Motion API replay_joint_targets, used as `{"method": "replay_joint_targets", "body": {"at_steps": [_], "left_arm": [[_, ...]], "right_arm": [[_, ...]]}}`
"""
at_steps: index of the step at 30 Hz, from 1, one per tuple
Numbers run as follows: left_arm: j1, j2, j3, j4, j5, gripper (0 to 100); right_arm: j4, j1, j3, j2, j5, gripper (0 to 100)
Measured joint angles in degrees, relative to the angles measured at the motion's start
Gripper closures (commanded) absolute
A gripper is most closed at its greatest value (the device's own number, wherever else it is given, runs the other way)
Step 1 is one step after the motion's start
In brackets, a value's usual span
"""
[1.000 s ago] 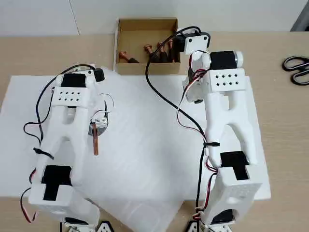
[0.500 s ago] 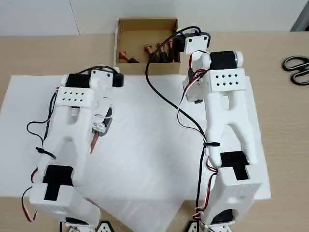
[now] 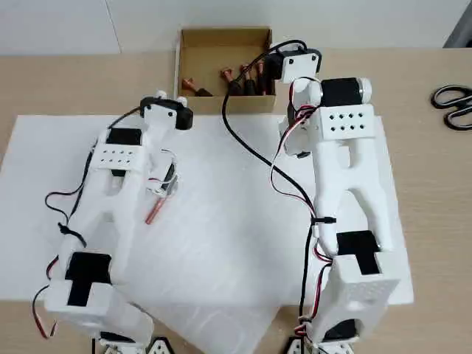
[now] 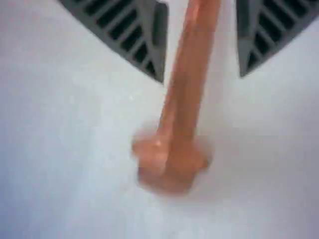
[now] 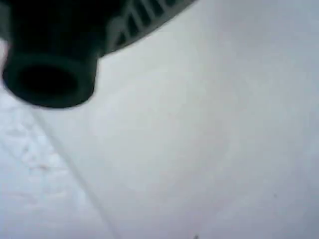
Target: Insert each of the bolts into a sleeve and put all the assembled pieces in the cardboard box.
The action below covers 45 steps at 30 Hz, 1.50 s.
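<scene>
- Small robotics lab or maker's workbench, by the look of it.
- White, printed-looking left arm point(image 3: 110, 195) at 7 o'clock and right arm point(image 3: 354, 188) at 5 o'clock, with bare wires point(image 3: 251, 151) looping loose.
- Pale wooden desk point(image 3: 66, 81) under a white foam sheet point(image 3: 221, 243); plain white wall point(image 3: 59, 22) at 12 o'clock.
- Cardboard box point(image 3: 225, 35) of copper-coloured bolts point(image 3: 227, 73) at 12 o'clock; scissors point(image 3: 453, 105) at 2 o'clock.

We see a copper-orange metal bolt point(image 4: 182, 99), dark grey ribbed plastic fingers point(image 4: 124, 30) and a plain white foam sheet point(image 3: 221, 221). The cylindrical sleeve point(image 5: 50, 74) is black, the cardboard box point(image 3: 214, 51) brown.
</scene>
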Motion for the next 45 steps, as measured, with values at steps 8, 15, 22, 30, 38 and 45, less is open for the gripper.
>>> {"method": "replay_joint_targets", "body": {"at_steps": [8, 15, 22, 30, 38, 45], "left_arm": [[0.00, 2.02, 1.41, -2.90, 0.00, 91], [0.88, 8.79, 0.44, -5.89, -0.18, 91], [1.23, 9.05, 0.18, -5.89, 0.35, 91], [1.93, 8.79, 0.18, -5.89, 1.05, 100], [2.90, 9.14, -10.20, 4.04, 5.98, 100], [2.81, 9.14, -30.33, 19.96, 6.59, 100]], "right_arm": [[0.00, 0.00, 0.00, 0.00, 0.00, 99.5], [0.00, 0.00, 0.00, 0.00, 0.00, 99.5], [0.00, 0.00, 0.00, 0.00, 0.00, 99.5], [0.00, 0.00, 0.00, 0.00, 0.00, 99.5], [0.00, 0.00, -1.67, 0.00, 0.00, 99.5], [0.00, 0.00, -2.73, -6.42, 0.00, 99.5]]}}
